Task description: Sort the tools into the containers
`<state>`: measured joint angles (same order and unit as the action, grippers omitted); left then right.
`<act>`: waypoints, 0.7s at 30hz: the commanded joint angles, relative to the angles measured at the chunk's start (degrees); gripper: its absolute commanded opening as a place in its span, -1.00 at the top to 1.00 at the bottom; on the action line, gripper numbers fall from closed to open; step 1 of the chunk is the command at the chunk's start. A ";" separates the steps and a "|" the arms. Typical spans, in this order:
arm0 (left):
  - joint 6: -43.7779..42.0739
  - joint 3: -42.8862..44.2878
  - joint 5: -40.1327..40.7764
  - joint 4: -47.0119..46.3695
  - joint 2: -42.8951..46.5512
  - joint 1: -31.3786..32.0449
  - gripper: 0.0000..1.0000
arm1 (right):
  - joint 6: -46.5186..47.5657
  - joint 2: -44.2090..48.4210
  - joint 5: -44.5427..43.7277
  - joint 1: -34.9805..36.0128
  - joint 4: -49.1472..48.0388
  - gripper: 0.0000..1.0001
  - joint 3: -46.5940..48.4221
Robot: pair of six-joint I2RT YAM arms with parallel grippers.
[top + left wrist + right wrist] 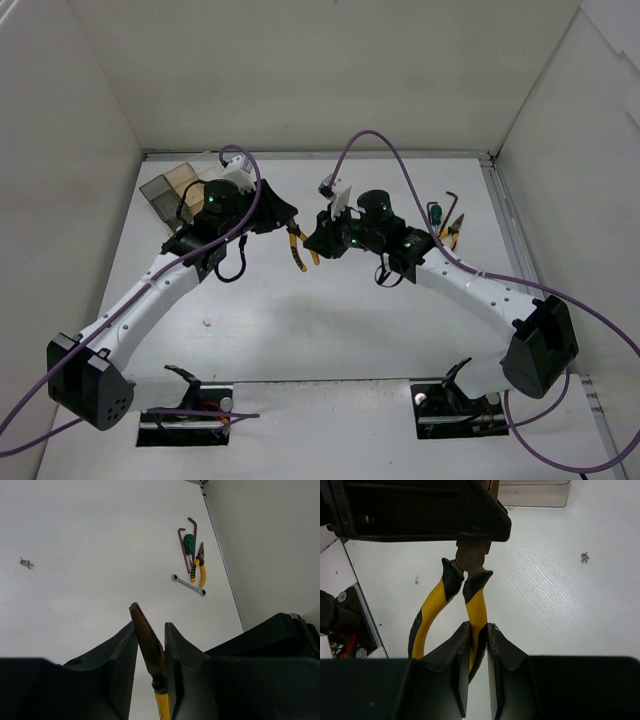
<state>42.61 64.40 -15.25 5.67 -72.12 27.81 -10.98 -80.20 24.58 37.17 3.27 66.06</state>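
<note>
Above the bench (300, 330), the right gripper (477, 630) has jaws clamped on one handle of the pliers (436, 599); the left gripper (150, 630) has jaws bracketing the nose, grip unclear.

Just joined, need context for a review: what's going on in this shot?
Both arms are on one pair of yellow-handled pliers, held in the air between them; it looks like a handover. The right claw is shut on one handle. The left claw has its fingers either side of the nose, but whether it has clamped is unclear. A second pair of pliers, screwdriver, hex keys and wrench lie on the table to the right. The organiser tray sits back left.
</note>
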 commanded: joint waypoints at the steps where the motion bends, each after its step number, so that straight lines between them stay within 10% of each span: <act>1: 0.63 1.52 -1.01 -3.47 0.75 0.40 0.55 | 0.35 2.86 -0.50 0.98 -6.87 1.00 2.40; 9: 1.16 1.69 -2.77 -3.65 -0.57 0.40 1.00 | 0.35 2.42 -1.28 1.68 -6.87 1.00 2.58; 15: -1.82 2.31 0.48 -2.25 1.71 -1.26 1.00 | -0.09 2.86 -2.96 1.68 -6.17 0.02 1.96; 21: -5.78 2.48 1.10 -1.37 4.26 -8.72 1.00 | 0.44 5.57 -5.59 0.45 -3.71 -0.38 0.21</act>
<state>39.59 64.40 -15.16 7.79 -71.50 23.14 -10.76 -79.07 21.06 38.13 2.55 66.02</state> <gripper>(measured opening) 0.094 0.679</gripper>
